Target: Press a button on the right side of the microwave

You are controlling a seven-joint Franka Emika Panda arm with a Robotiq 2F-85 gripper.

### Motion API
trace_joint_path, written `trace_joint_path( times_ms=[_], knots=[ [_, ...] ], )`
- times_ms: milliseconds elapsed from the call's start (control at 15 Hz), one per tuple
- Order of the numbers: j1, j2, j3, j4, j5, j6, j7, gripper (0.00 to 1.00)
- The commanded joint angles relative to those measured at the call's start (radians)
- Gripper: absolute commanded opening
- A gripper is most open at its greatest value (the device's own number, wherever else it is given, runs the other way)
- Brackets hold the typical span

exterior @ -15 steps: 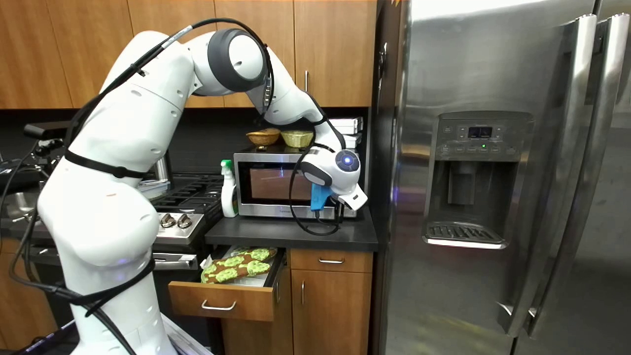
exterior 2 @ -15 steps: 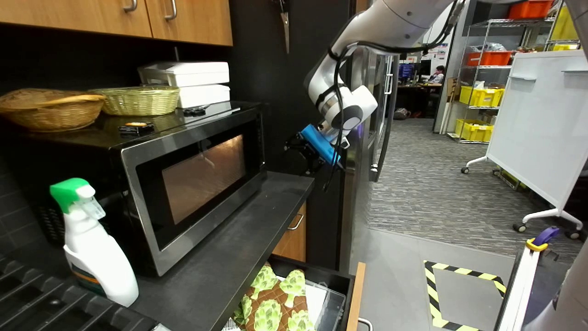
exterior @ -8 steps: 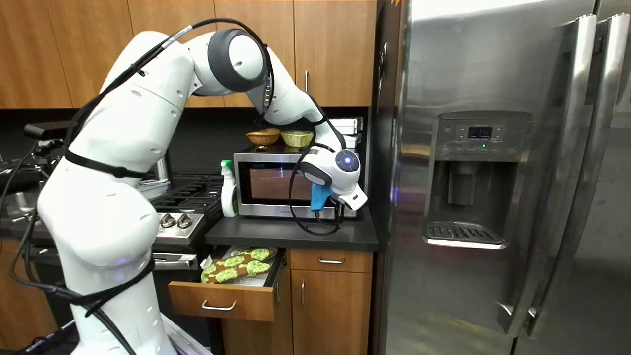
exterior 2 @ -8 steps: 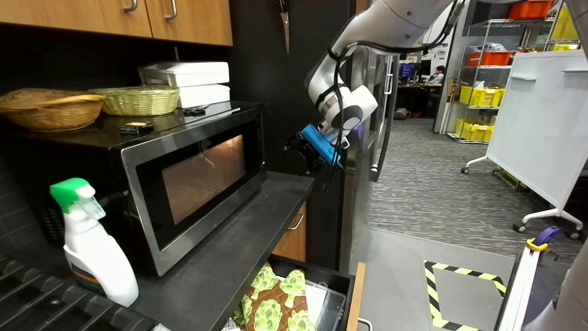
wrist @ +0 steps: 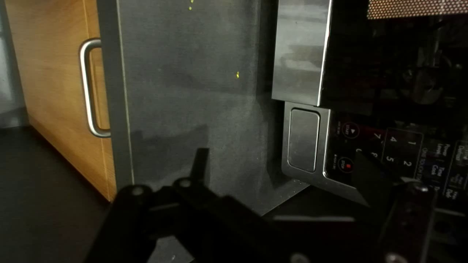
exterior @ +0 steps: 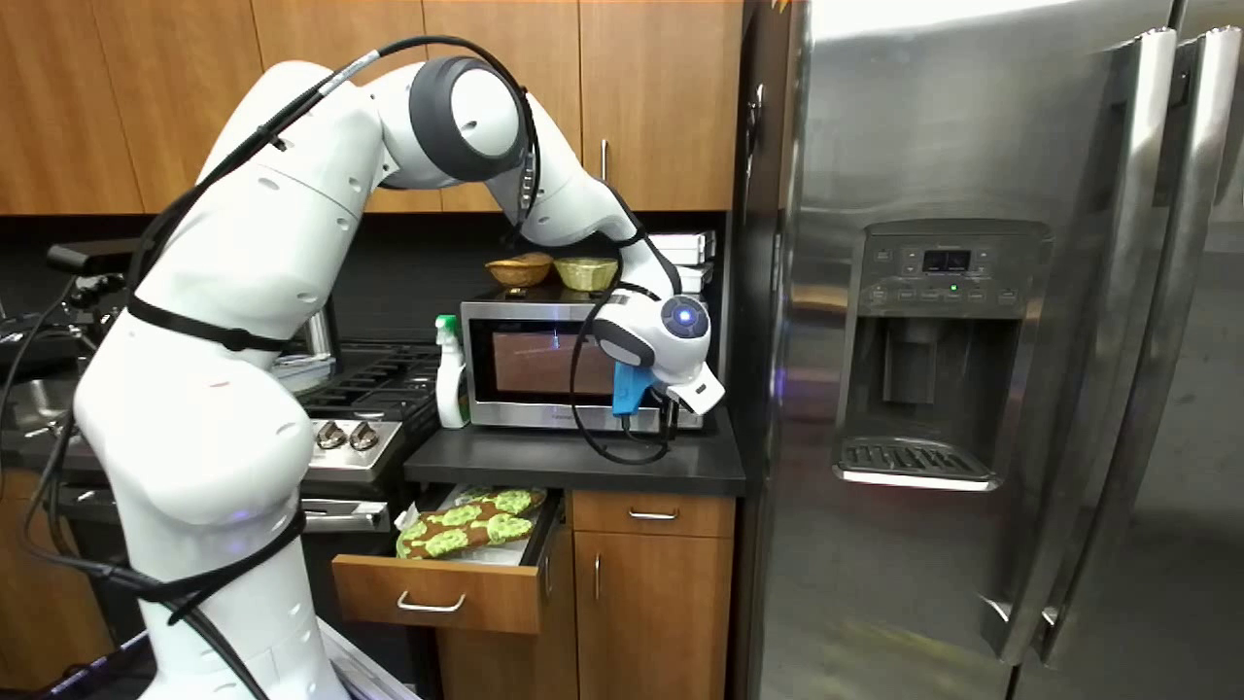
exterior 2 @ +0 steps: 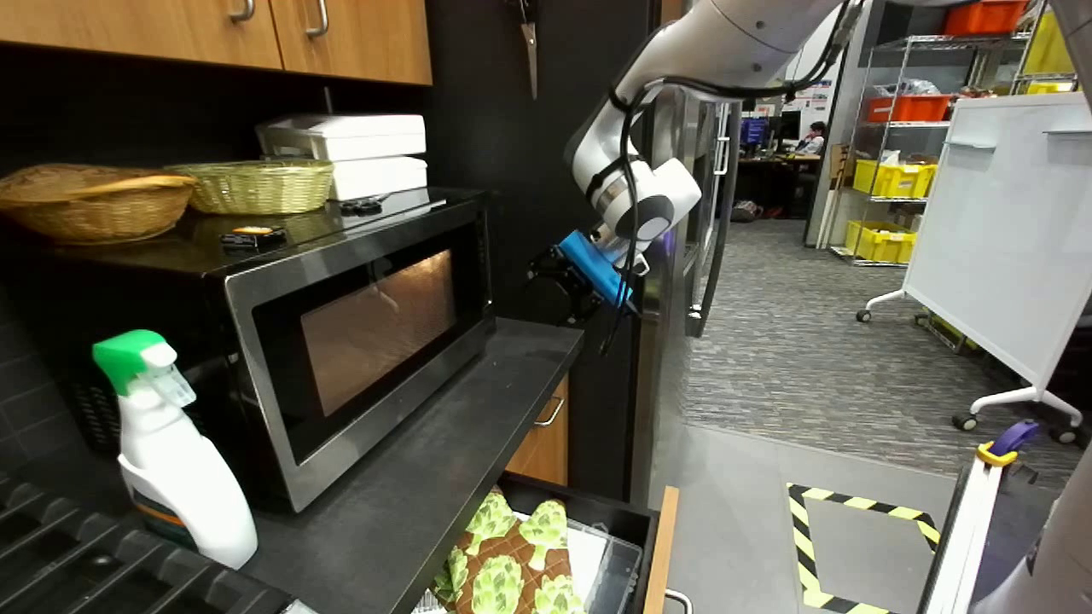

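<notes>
In exterior view: microwave [exterior: 544, 365] on dark surface [exterior: 535, 457], robot wrist [exterior: 637, 331] hiding its right end. In exterior view: tool [exterior 2: 550, 297] near microwave's far end, apparently not touching. Only wrist view reveals control panel [wrist: 406, 151], turned sideways: start button [wrist: 350, 130], stop button [wrist: 345, 165], large blank button [wrist: 304, 140]. Tool's fingers [wrist: 200, 162] spread apart. Likely step: lining up before press. Next move probably calls for bringing one fingertip squarely onto chosen button.

Both exterior views are bright and mostly clear, with white glare along the top of the fridge [exterior: 1064, 350]. The wrist view is dim and slightly soft: the pincer [wrist: 281, 157] is almost black, faint shadows lying on the surface [wrist: 190, 73].
</notes>
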Motion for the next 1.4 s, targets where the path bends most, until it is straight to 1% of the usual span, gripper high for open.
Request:
trace_joint_path(
  times_ms=[0,1000,1333],
  knots=[
    [0.000,0.000,0.000,0.000,0.000,0.000,0.000,1.00],
    [0.000,0.000,0.000,0.000,0.000,0.000,0.000,1.00],
    [-0.003,0.007,0.004,0.009,0.018,-0.001,-0.012,1.00]
  ],
)
